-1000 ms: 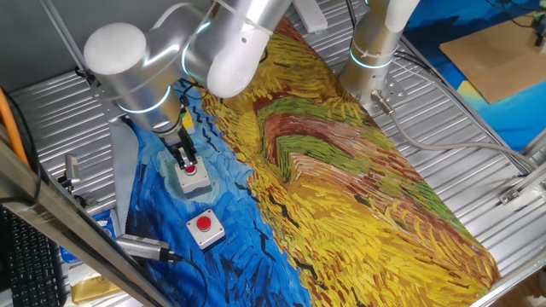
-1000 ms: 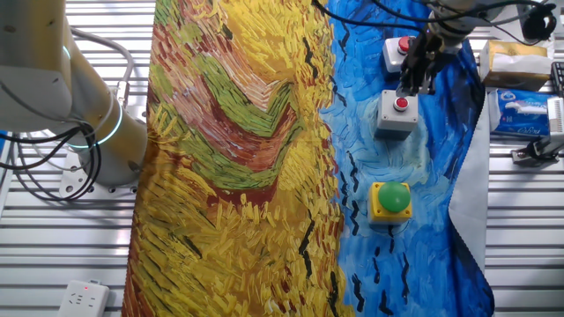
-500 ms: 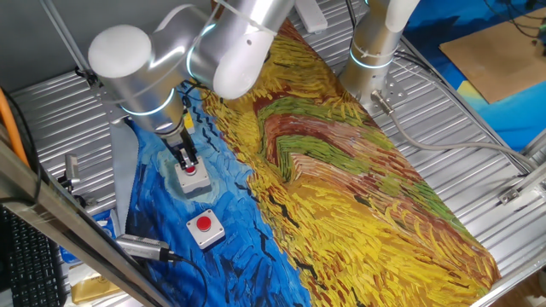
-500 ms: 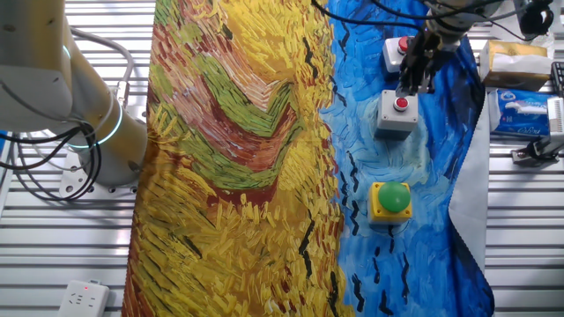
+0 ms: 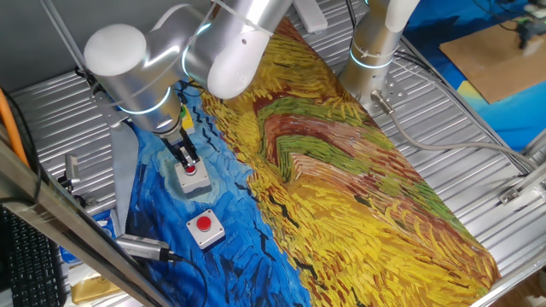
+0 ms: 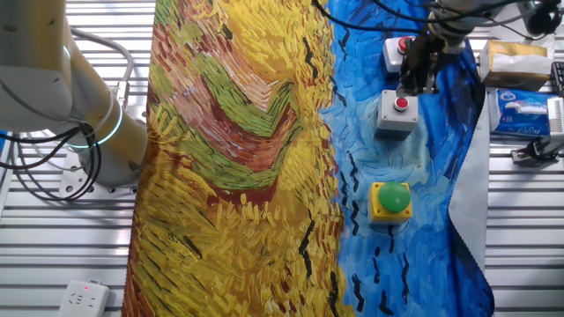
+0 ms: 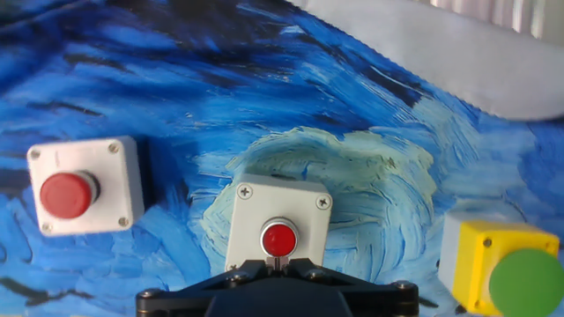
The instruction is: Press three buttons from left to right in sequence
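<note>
Three button boxes sit in a row on the blue part of the painted cloth. The yellow box with a green cap (image 6: 390,200) also shows in the hand view (image 7: 509,270); the arm hides it in one fixed view. The middle grey box with a red cap (image 5: 193,176) (image 6: 398,110) (image 7: 280,232) lies right under my gripper (image 5: 186,159) (image 6: 414,86) (image 7: 280,261). The fingertips are shut together, pointing down at its red cap; I cannot tell if they touch it. The other grey box with a red cap (image 5: 205,226) (image 6: 397,51) (image 7: 79,189) lies beyond.
A painted cloth (image 5: 341,170) covers the slatted metal table (image 5: 478,179). A second arm's base (image 5: 372,60) stands at the far side. A metal cylinder with a cable (image 5: 141,247) lies near the cloth's edge. Tissue packs (image 6: 520,110) lie beside the cloth.
My gripper stays over the middle grey box with only a slight shift. The buttons have not moved.
</note>
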Robot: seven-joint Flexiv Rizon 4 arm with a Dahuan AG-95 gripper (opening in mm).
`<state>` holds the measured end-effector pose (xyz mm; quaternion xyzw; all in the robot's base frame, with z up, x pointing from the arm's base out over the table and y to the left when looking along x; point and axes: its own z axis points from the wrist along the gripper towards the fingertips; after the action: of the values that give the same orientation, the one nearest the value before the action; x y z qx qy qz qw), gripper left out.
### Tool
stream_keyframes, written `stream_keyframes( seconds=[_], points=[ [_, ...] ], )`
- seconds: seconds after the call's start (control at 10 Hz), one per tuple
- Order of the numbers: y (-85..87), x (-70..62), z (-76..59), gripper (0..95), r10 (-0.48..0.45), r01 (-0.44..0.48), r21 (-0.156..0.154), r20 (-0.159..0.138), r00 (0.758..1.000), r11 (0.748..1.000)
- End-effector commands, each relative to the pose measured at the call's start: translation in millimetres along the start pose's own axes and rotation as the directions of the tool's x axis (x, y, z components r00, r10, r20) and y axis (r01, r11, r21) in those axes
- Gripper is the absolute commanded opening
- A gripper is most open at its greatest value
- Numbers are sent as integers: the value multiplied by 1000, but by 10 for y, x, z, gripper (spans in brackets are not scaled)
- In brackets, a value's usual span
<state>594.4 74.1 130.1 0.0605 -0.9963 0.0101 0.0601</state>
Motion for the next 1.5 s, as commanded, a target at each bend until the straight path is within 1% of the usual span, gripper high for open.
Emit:
stream_keyframes(
  seconds=[0.1,0.2,0.3,0.4,0.5,0.6,0.8,1.0,1.2,1.3,1.5],
  points=[
    [0,3,-4,0,-45,45,-1,14,999,999],
    [0,3,-4,0,-49,49,-3,21,999,999],
    [0,3,-4,0,-23,23,-14,37,999,1000],
    [0,3,-4,0,64,-60,-68,54,996,996],
    [0,3,-4,0,164,-162,-85,9,986,983],
    [0,3,-4,0,193,-193,-77,-3,981,978],
    [0,3,-4,0,180,-180,-74,-5,984,981],
    [0,3,-4,0,144,-145,-72,-15,989,987],
    [0,3,-5,0,150,-152,-73,-29,988,986],
    [5,1,-8,0,162,-163,-74,-16,987,984],
    [87,-59,-35,0,169,-169,-77,-13,986,983]
  ],
)
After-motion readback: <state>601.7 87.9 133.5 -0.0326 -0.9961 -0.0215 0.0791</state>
